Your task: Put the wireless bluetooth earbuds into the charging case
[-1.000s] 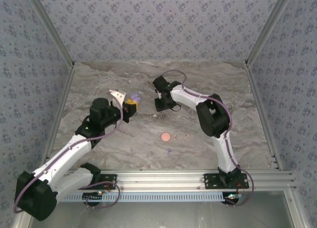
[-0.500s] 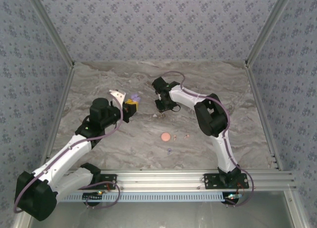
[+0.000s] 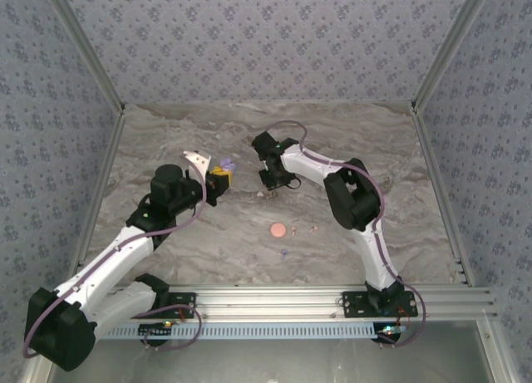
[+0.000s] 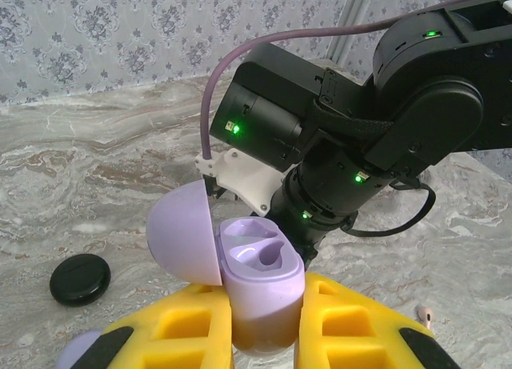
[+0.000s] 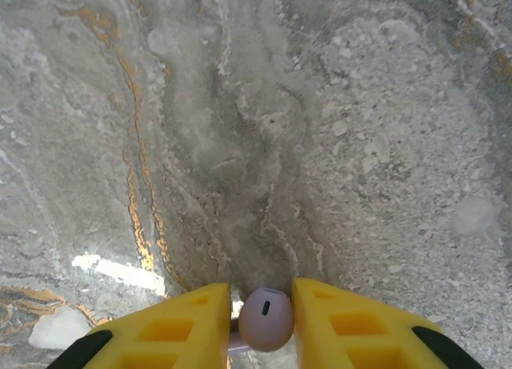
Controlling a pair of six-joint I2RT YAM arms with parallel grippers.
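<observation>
lilac charging case [image 4: 260, 281] upright, lid swung open, moulded wells exposed, pinched between the left fingers [image 4: 188, 329], right fingers [image 5: 188, 325] near the case part open around a lilac earbud [image 5: 266, 318] at the table [image 5: 320, 105] top, black round case [image 4: 80, 278] lying near the case

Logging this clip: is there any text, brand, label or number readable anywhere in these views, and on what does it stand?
No text can be read.
lilac charging case: plain shell, no marking.
lilac earbud: a small dark slot, no lettering.
right arm: green lights, no legible label.
black case: blank lid.
</observation>
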